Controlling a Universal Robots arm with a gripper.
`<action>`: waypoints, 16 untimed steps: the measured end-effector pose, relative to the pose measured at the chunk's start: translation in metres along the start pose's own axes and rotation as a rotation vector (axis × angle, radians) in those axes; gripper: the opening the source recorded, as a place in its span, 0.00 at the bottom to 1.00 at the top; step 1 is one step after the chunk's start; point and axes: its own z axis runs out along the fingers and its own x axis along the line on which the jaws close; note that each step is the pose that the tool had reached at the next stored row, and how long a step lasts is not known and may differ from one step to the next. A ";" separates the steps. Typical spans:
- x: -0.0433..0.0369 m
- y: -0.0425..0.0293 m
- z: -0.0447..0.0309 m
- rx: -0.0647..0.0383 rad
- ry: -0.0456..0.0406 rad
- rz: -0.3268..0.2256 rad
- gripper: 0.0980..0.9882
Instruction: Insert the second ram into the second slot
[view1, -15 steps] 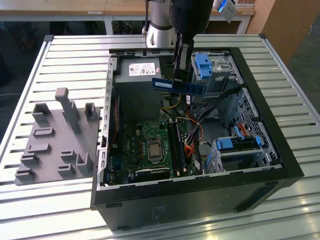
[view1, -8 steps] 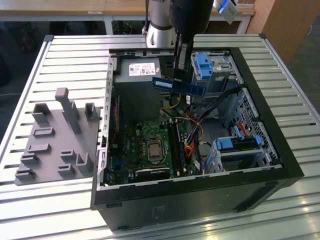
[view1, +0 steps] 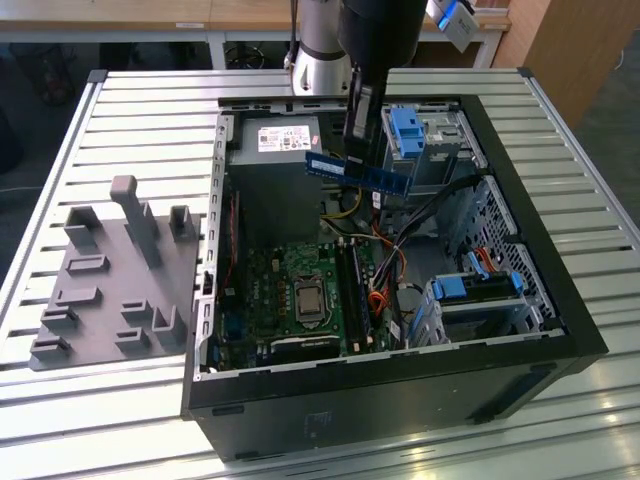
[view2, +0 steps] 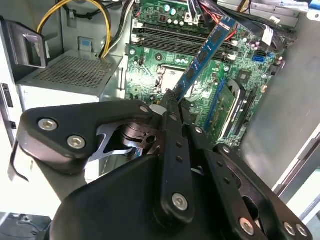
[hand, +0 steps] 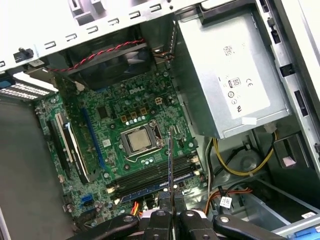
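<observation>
Slatted silvery worktop (view1: 120, 110), ribbed end to end, carrying a black computer case (view1: 560, 300) laid open on its side. Inside: green motherboard (view1: 265, 290) with a square metal processor socket (view1: 307, 297), grey sheet-metal power supply (view1: 270, 170), chunky blue plastic drive clips (view1: 405, 130), looping yellow cables (hand: 245, 165). Beside the case, toward the exterior view's left, a matte grey fixture plate (view1: 110, 280) with upright pegs. Claw (view1: 352, 150) pinched on the second ram (view1: 360, 172), a thin blue board with dark chips, held tilted in the air over the case and apart from the long dark memory slots (hand: 150, 177) (a mere edge-on sliver in the first wrist view). Blue strip along one slot: stick or plastic, hard to tell. Arm (view1: 375, 30) cut off at the frame's upper edge.
</observation>
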 end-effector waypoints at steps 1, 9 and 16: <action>0.0000 0.0000 0.0000 0.000 -0.0003 0.008 0.04; 0.0000 0.0000 0.0002 0.000 -0.0027 0.072 0.04; 0.0000 0.0000 0.0005 0.001 -0.0054 0.154 0.04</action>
